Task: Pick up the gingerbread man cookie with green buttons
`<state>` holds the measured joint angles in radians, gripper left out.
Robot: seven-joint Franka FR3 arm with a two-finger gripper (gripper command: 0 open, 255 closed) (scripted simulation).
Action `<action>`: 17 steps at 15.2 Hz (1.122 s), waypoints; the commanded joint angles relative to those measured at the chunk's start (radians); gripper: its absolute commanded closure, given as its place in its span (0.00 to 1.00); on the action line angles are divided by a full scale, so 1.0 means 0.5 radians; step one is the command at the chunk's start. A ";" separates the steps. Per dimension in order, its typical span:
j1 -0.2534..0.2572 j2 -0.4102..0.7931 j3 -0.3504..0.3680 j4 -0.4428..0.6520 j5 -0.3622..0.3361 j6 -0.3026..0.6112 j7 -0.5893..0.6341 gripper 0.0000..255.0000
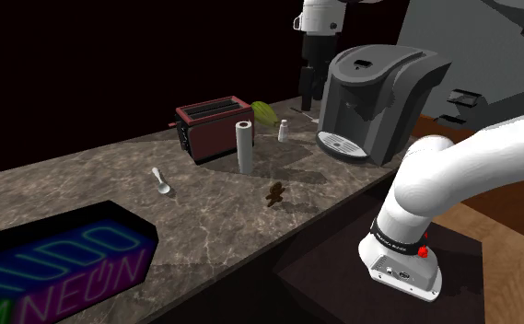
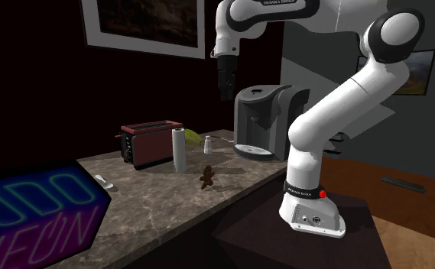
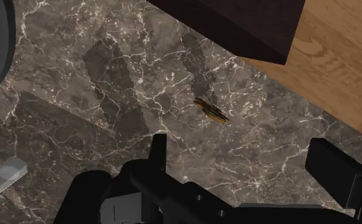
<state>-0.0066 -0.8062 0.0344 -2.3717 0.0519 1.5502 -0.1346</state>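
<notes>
spread end effector (image 3: 243,151), gingerbread cookie (image 3: 212,110) below, bare counter (image 3: 135,83) around, edge close

1. Countertop (image 1: 204,230): dark polished stone, marble-like, laced with white veins and carrying a soft sheen.
2. Floor (image 3: 345,63): warm wood planks with visible grain, lightly glossy.
3. Coffee machine (image 1: 379,92): smooth grey casing, plastic-looking and semi-matt; its drip tray (image 1: 343,144) is a metallic grille.
4. Toaster (image 1: 215,127): smooth dark-red shell.
5. Arm (image 1: 471,170): glossy white shell; gripper (image 3: 243,149) matt black.
</notes>
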 commanded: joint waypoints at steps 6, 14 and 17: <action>-0.015 0.151 0.025 -0.215 0.098 0.273 0.109 0.00; -0.013 0.533 0.068 -0.455 0.280 0.754 0.243 0.00; -0.002 0.722 0.082 -0.507 0.361 0.944 0.276 0.00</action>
<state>-0.0090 -0.4845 0.0732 -2.6245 0.2186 1.9894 -0.0032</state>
